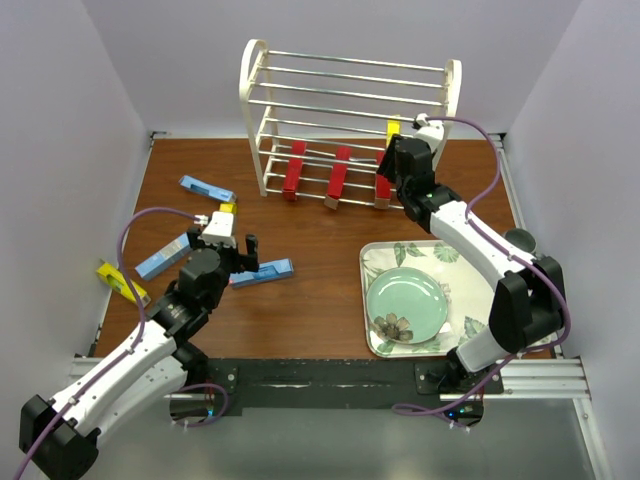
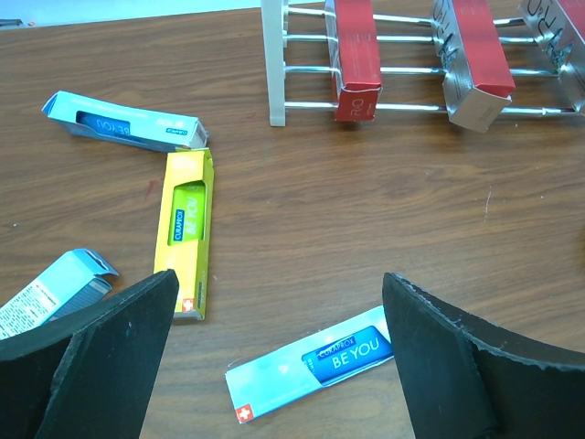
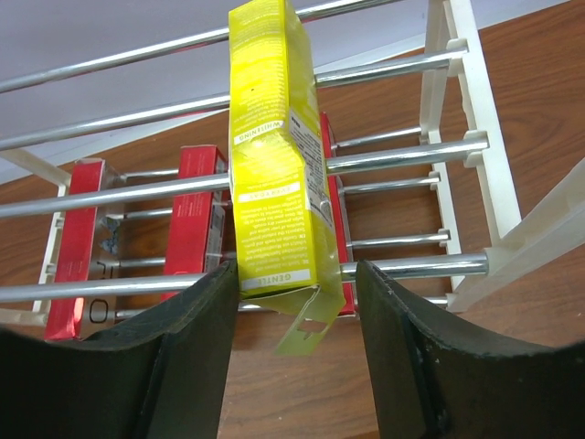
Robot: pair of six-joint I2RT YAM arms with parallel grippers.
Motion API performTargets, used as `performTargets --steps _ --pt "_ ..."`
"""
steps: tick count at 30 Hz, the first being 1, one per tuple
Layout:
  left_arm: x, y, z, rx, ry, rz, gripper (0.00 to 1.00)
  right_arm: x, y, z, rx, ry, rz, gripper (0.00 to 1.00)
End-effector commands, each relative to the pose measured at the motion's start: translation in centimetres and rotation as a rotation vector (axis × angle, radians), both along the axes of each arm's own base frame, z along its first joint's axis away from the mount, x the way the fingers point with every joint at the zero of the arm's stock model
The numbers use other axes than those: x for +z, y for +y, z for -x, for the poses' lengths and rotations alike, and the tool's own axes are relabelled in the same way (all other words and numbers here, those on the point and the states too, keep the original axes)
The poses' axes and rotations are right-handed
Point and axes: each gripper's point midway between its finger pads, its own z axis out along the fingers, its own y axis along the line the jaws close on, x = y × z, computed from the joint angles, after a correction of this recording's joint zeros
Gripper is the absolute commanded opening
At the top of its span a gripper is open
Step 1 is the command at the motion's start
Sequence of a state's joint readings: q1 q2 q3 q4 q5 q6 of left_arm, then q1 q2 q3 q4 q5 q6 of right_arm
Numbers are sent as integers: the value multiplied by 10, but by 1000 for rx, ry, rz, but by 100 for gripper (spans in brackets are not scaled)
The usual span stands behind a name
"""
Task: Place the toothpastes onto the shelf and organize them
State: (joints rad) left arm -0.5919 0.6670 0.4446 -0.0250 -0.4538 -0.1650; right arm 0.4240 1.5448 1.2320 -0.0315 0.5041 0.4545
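1. Nearest the arm bases, on the right of the desk (image 1: pixel 320 230), a floral tray (image 1: pixel 385 262) was seen, with a pale green plate (image 1: pixel 407 300) lying in it.
2. On the left, the left gripper (image 2: pixel 281 285) was held above the desk. Its fingers were spread wide and nothing was grasped between them.
3. A light blue toothpaste (image 2: pixel 311 361) was seen lying flat on the desk below that gripper. In the wrist view it lay between the two fingers, closer to the right-hand one, and was touched by neither.
4. Left of that gripper, a second light blue toothpaste (image 2: pixel 50 293) was partly hidden behind the left finger. A yellow toothpaste (image 2: pixel 186 233) was seen flat just beyond it. A second yellow toothpaste (image 1: pixel 120 282) was seen near the desk's left edge.
5. Farther back, a third light blue toothpaste (image 2: pixel 123 123) was seen lying flat, one end just beside the far end of the first yellow one.
6. At the far side of the desk the shelf (image 1: pixel 252 80) was seen. Three red toothpastes (image 1: pixel 338 178) were laid side by side across its lower rungs, apart from one another, with their near ends past the front rung.
7. At the shelf's right end the right gripper (image 3: pixel 294 270) was raised to the rungs. A third yellow toothpaste (image 3: pixel 274 165) was seen lying across the upper rungs, its lower end with a loose flap between the fingers. The left finger was at the box's edge, and a narrow gap was visible on the right, so this gripper was released rather than clenched.
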Motion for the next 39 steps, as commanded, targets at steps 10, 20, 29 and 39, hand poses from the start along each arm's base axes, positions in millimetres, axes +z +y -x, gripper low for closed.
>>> performTargets --steps 10,20,29,39 --pt "8 -3 -3 5 -25 33 99 36 6 6 46 -70 -62 59" --pt "8 -3 -2 6 -26 34 99 37 13 5 60 -70 -123 57" --pt "9 -2 -2 11 -25 33 99 37 15 6 56 -69 -157 57" --pt "1 2 -2 47 16 38 100 59 5 51 156 -85 -92 78"
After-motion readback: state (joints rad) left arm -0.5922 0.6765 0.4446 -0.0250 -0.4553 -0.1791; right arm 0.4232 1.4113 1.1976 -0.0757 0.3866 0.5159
